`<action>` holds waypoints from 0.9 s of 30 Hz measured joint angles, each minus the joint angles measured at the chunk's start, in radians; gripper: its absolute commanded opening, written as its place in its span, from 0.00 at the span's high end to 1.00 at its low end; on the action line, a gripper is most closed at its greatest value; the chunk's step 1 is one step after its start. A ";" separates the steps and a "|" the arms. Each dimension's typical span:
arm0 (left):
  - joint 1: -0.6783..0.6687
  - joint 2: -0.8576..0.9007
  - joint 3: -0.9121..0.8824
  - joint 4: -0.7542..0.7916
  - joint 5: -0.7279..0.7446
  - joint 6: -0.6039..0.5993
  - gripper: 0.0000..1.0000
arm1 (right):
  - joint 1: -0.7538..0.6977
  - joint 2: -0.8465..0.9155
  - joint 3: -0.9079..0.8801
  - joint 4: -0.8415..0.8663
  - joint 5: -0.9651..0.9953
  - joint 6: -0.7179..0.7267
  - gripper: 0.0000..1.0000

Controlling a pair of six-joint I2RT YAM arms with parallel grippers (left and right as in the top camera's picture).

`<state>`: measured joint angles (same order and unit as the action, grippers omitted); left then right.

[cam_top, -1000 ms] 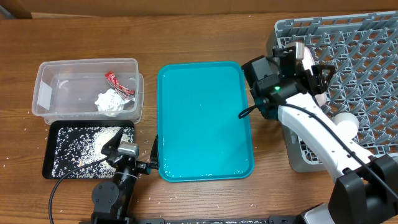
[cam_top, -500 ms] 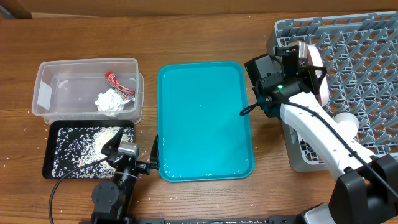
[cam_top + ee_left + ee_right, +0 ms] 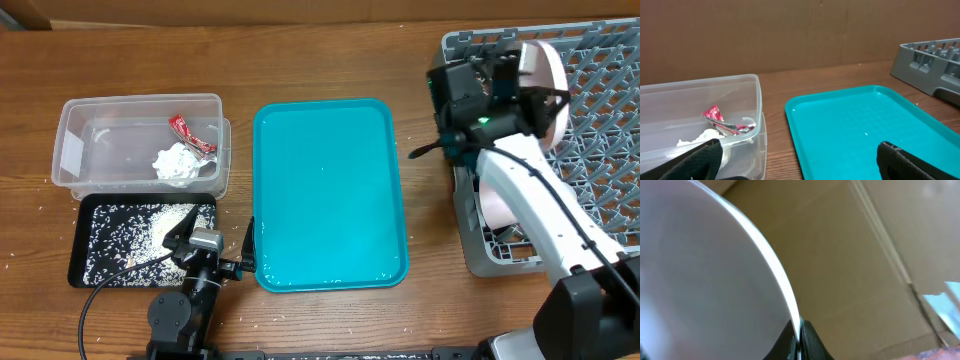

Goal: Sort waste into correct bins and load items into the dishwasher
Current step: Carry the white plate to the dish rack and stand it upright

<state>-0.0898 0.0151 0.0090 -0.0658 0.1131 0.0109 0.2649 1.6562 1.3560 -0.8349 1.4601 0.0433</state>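
My right gripper (image 3: pixel 518 78) is shut on the rim of a white plate (image 3: pixel 550 80), holding it on edge over the back left of the grey dish rack (image 3: pixel 600 150). In the right wrist view both fingertips (image 3: pixel 807 337) pinch the plate's thin rim (image 3: pixel 775 275). My left gripper (image 3: pixel 205 243) stands open and holds nothing, well above the table's front beside the black tray (image 3: pixel 85 262) of rice grains (image 3: pixel 130 232). The clear tub (image 3: pixel 75 150) holds the red wrapper (image 3: pixel 190 133) and the tissue wad (image 3: pixel 177 163). The left wrist view shows the wrapper (image 3: pixel 720 120) inside the tub (image 3: pixel 752 100).
A teal serving tray (image 3: pixel 328 195) lies between the bins and the rack, also seen as the teal tray (image 3: pixel 865 125) in the left wrist view. Another white dish (image 3: pixel 493 205) stands in the rack's front left part under my right arm. A few rice grains lie on the wood by the black tray.
My right gripper closed on the plate's rim and carried it up and to the right, over the rack's back left. The left arm has not moved.
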 measured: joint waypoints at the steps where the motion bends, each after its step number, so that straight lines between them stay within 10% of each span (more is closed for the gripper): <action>1: 0.000 0.000 0.000 0.000 0.000 0.000 0.00 | -0.031 0.000 0.000 -0.015 -0.048 -0.002 0.95; 27: 0.000 0.000 0.000 0.000 0.000 0.000 0.00 | -0.120 0.039 -0.073 0.082 -0.156 -0.021 0.86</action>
<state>-0.0898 0.0151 0.0090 -0.0658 0.1131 0.0109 0.1448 1.6947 1.2831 -0.7528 1.3045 0.0223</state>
